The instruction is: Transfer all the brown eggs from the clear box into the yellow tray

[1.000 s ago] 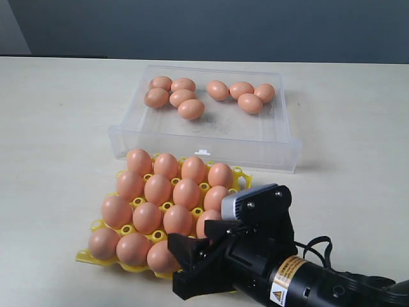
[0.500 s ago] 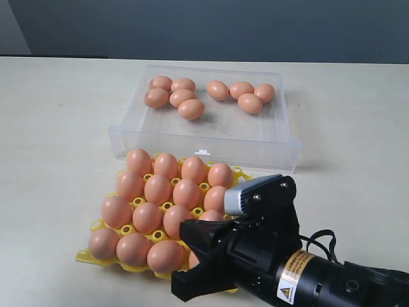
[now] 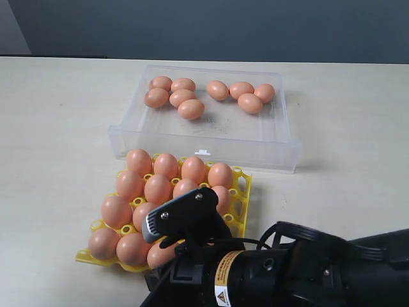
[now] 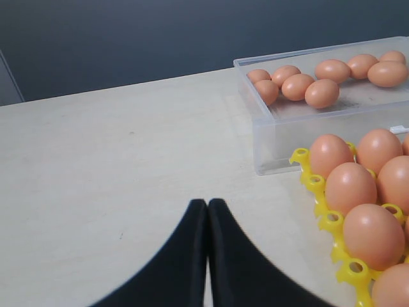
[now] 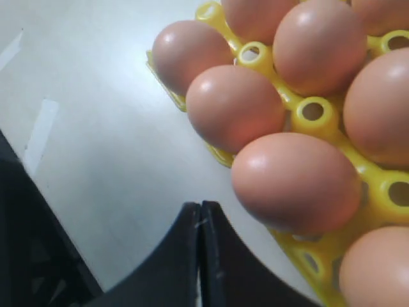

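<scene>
One left hand (image 4: 206, 204), clenched and empty, hung over bare worktop (image 4: 96, 160) just short of the yellow tray (image 3: 240, 198). Tray sat lower left in the exterior frame, most cups filled. Nine brown eggs (image 3: 191, 109) lay in the clear box (image 3: 160, 137), upper centre. Right hand (image 5: 200, 208), clenched and empty, was low beside the tray's near edge, lower right. Risk noted: the right arm (image 3: 307, 275) overhung the tray and could have knocked seated eggs or shoved the tray.

A pale cream table (image 3: 57, 128) with a smooth matte top fills most of the scene. Beyond the table's far edge stands a dark blue-grey wall (image 3: 255, 29). A lighter grey panel (image 3: 9, 25) rises at the table's far left end. Two faint pale streaks (image 5: 39, 131) mark the table.
</scene>
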Robot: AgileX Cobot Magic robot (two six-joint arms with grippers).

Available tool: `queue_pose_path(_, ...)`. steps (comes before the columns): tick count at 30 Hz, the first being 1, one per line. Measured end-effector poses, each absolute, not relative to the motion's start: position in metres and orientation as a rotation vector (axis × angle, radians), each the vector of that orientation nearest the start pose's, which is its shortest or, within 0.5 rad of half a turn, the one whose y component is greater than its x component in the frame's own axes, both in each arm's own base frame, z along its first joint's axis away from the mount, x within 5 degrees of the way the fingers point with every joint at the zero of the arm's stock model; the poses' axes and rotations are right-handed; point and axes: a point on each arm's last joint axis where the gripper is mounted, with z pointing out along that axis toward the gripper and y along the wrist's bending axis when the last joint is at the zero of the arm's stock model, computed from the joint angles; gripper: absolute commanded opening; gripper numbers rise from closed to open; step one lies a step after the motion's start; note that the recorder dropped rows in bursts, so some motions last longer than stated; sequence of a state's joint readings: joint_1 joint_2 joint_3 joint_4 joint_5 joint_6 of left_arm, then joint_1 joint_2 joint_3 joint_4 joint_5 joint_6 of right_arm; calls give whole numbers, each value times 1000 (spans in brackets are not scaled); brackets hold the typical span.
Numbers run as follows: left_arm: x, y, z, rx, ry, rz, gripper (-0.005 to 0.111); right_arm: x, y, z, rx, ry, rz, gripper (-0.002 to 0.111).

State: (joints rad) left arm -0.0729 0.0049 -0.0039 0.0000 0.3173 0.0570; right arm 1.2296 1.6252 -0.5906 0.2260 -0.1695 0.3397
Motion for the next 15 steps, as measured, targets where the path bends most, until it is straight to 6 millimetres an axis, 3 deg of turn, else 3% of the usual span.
queue_pose_path(5,54,-4,186,117,1798,-11,0,100,269,136,-795,2374,773,-1)
queue_pose_path(15,54,-4,186,117,1798,-11,0,102,270,137,-765,2364,788,-1)
